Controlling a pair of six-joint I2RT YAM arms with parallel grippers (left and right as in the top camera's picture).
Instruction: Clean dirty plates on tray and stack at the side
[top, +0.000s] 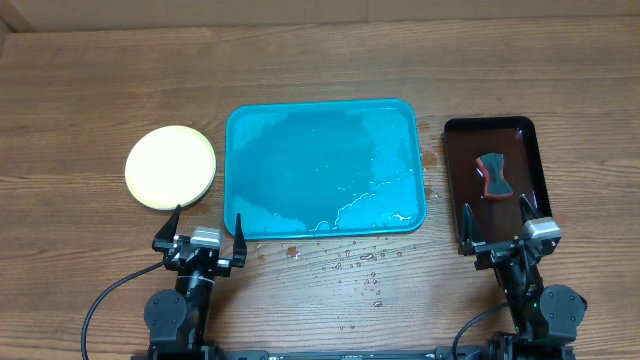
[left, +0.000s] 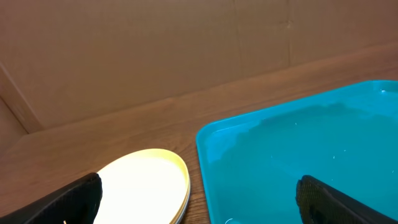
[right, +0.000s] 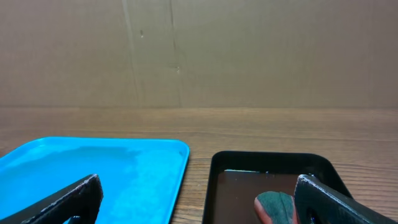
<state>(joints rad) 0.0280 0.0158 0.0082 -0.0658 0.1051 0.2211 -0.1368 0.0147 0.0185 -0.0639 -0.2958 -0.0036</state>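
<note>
Left of the left end effector (left: 198, 186), the stacked plates (left: 146, 180) run off the bottom edge, count unclear; the sponge (right: 275, 206) by the right end effector (right: 198, 186) is cropped likewise.

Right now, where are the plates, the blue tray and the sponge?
plates (top: 170, 167): overhead view, middle of the top plate.
blue tray (top: 300, 160): overhead view, bare floor.
sponge (top: 492, 176): overhead view, its narrow middle.

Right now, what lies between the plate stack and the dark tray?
The turquoise tray, wet and otherwise empty; the overhead view shows it.
</note>
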